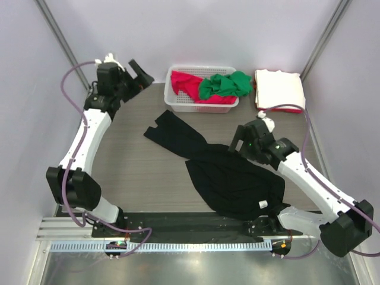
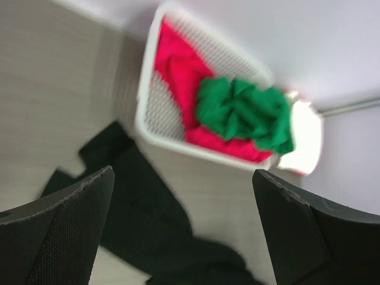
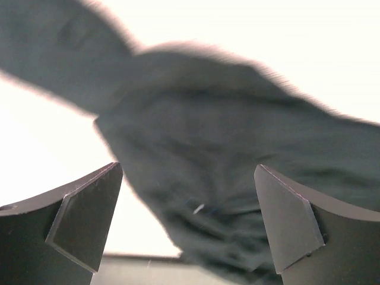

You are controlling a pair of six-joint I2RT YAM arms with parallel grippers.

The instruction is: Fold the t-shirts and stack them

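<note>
1. The red t-shirt [image 1: 183,83] is partly buried under the green t-shirt [image 1: 224,85] in the basket [image 1: 202,107].
2. The white t-shirt [image 2: 306,138] is just a blown-out blur in the left wrist view.
3. The black t-shirt [image 3: 225,148] is fuzzy up close, and the right wrist view's edges cut it off.

No writing, brand, number or sign can be read in any view. The black t-shirt [image 1: 231,181] carries a small white tag [image 1: 263,203] near its right edge, but the tag is too small to show any print.

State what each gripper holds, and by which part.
Nothing is held. The left gripper is open and empty; the right gripper is open above the black shirt.
</note>
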